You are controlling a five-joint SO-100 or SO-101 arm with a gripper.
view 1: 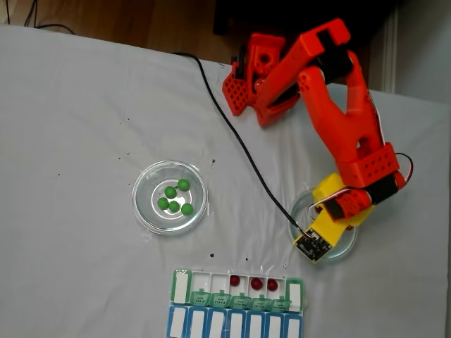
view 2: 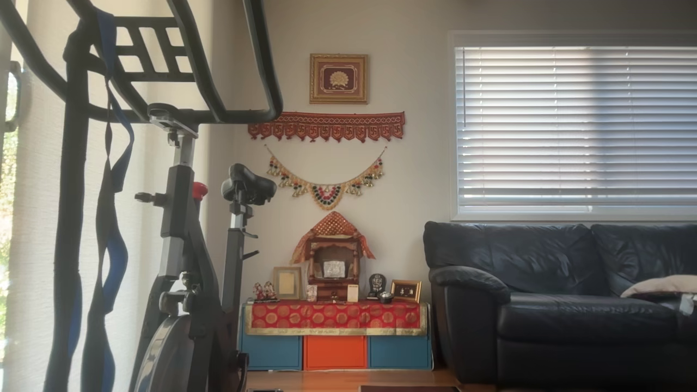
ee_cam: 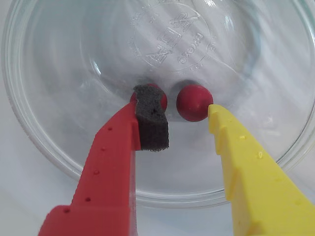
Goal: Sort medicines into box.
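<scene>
My gripper (ee_cam: 181,109) is open and reaches down into a clear glass dish (ee_cam: 59,147). Its red finger carries a black foam pad (ee_cam: 152,118) and its other finger (ee_cam: 231,147) is yellow. Two dark red medicines lie in the dish. One (ee_cam: 194,102) sits just ahead of the gap, almost touching the yellow tip. The other (ee_cam: 161,98) is half hidden behind the pad. In the fixed view the arm's wrist (view 1: 331,218) covers this dish (view 1: 349,246). The box (view 1: 211,278) lies at the bottom edge, with three red medicines (view 1: 256,284) in its white compartments. Several green medicines (view 1: 174,198) rest in the left dish (view 1: 144,208).
A blue-lidded organiser row (view 1: 232,325) lies directly below the box. A black cable (view 1: 232,134) runs across the white cloth from the table's far edge to the wrist. The other view faces a living room with an exercise bike (view 2: 185,245) and a sofa (view 2: 561,294).
</scene>
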